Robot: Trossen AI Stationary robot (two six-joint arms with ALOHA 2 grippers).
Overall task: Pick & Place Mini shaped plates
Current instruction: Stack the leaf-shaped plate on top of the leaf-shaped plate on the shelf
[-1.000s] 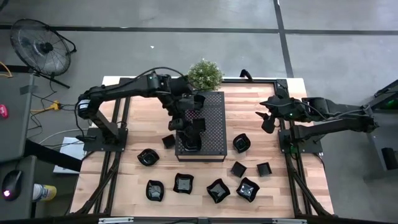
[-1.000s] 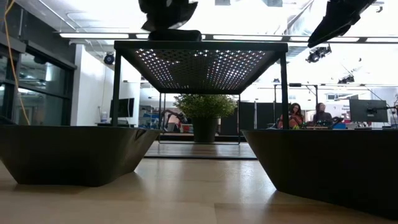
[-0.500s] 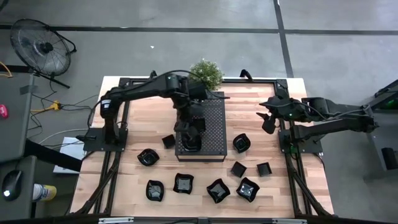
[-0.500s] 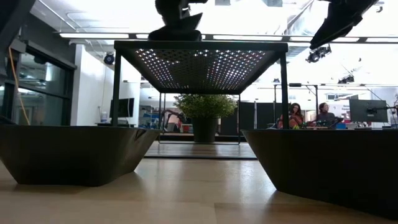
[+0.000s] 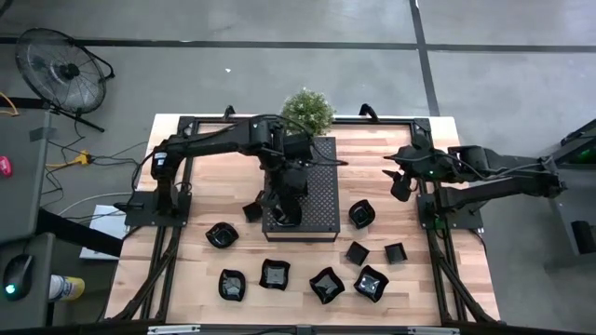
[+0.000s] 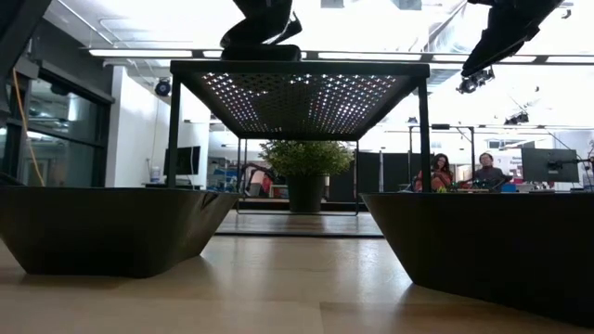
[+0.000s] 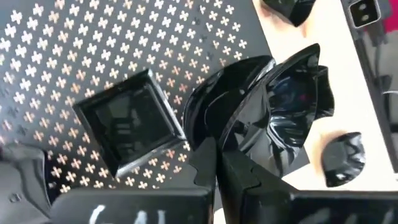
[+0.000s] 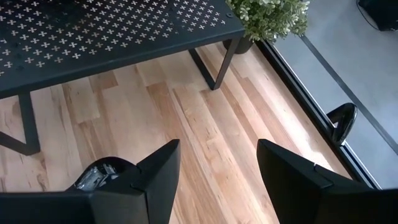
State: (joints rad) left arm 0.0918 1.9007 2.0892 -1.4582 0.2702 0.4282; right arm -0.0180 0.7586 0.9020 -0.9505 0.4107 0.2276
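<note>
mini shaped plates [image 5: 273, 274] lie scattered on the table [image 5: 410, 279] — two more sit on the perforated tray [image 5: 321, 200], where the left gripper [image 5: 282, 194], now pinched shut on a black bowl's rim, has swung in; right gripper [image 5: 399, 179] waits wide.

No legible text, label, brand, number or sign on anything in view, except white handwritten marks on the left gripper.

Open wood between perforated tray [image 5: 321, 191] and right pincer [image 5: 399, 182].
</note>
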